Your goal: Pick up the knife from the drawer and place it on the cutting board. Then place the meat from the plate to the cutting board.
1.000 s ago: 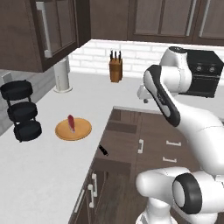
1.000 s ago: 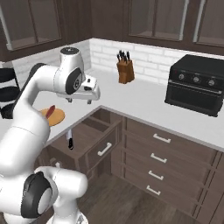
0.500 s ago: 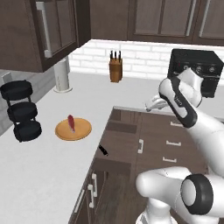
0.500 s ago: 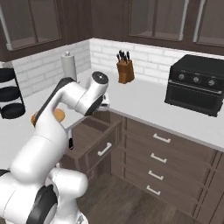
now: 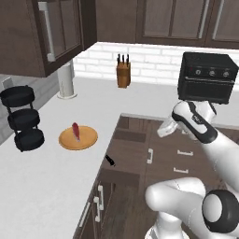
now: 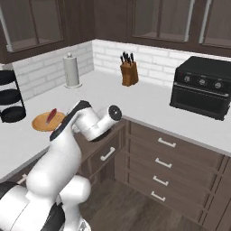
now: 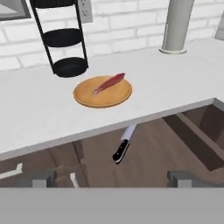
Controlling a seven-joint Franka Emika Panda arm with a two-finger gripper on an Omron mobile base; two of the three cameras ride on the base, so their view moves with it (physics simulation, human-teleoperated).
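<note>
Steel-bladed and stiff, the knife point(image 7: 123, 148) is lying in the drawer point(image 7: 175, 144), likely light but slick, so the wide-open gripper point(image 7: 111, 178) is best taking its black handle.

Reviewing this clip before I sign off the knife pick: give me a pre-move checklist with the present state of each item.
1. Drawer open enough to reach in: ok, pulled out below the counter edge.
2. Knife reachable: ok, it lies in the drawer, black handle toward the hand view's camera, blade partly under the counter lip.
3. Hand ready to grasp: ok, fingers spread wide, nothing between them.
4. Hand aligned over the knife: not ok, it hangs high above the drawer.
5. Meat undisturbed: ok, it lies on the plate.
6. Cutting board located: cannot tell.
</note>
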